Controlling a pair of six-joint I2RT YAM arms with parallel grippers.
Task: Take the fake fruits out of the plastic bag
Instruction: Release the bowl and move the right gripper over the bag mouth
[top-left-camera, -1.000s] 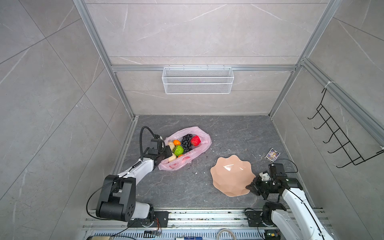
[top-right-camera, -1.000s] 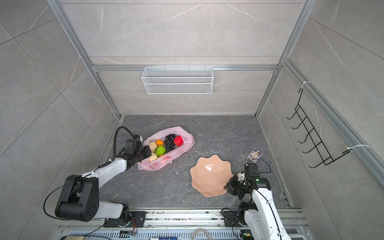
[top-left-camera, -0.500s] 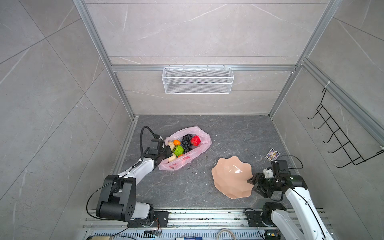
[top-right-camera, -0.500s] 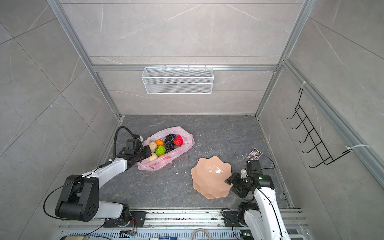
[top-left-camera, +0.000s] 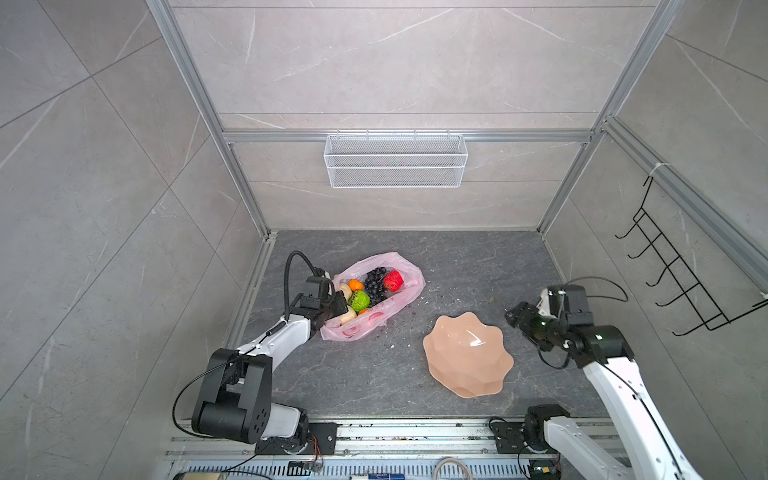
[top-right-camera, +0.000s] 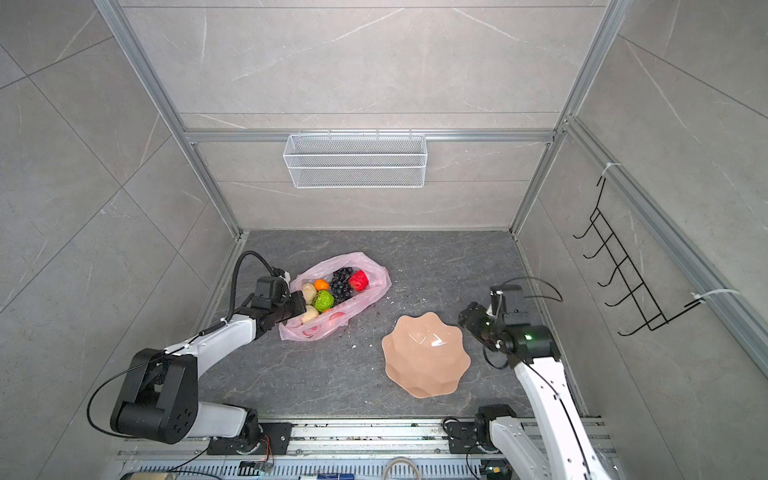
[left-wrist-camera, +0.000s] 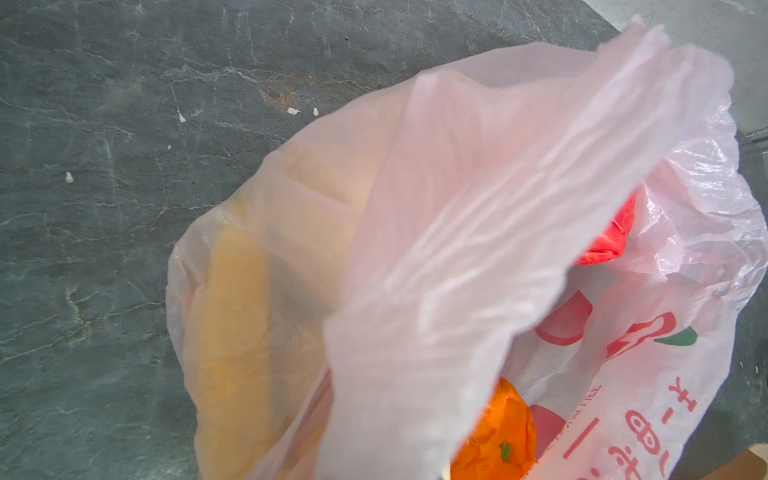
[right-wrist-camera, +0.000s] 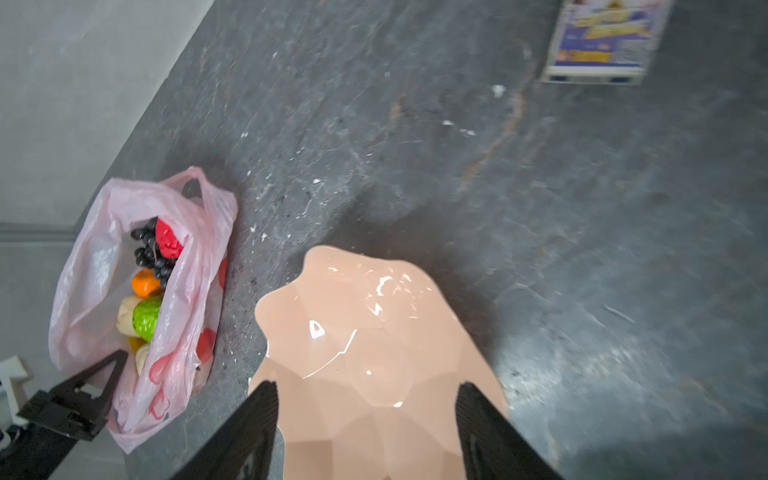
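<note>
- the left gripper (top-left-camera: 338, 302) is pressed together at the near rim of the pink plastic bag (top-left-camera: 401, 297). it seems to pinch the film so the mouth gapes, but the pinch itself is hidden.
- the right gripper (right-wrist-camera: 366, 384) hangs spread and empty just off the back right side of the peach wavy-edged dish (top-left-camera: 465, 361), well apart from the bag.
- the fake fruits all lie inside the bag: grape bunch (top-left-camera: 376, 279), red apple (top-left-camera: 393, 280), orange (top-left-camera: 355, 285), bumpy green fruit (top-left-camera: 360, 301) and a beige lumpy one (top-left-camera: 345, 290).
- my read of the step: reach across for a first fruit. the apple lies on top and looks easiest. come from above and close on fruit alone, never on film.
- in the left wrist view a yellow shape (left-wrist-camera: 232, 324) behind the film is likely the banana. anything buried lower cannot be made out.
</note>
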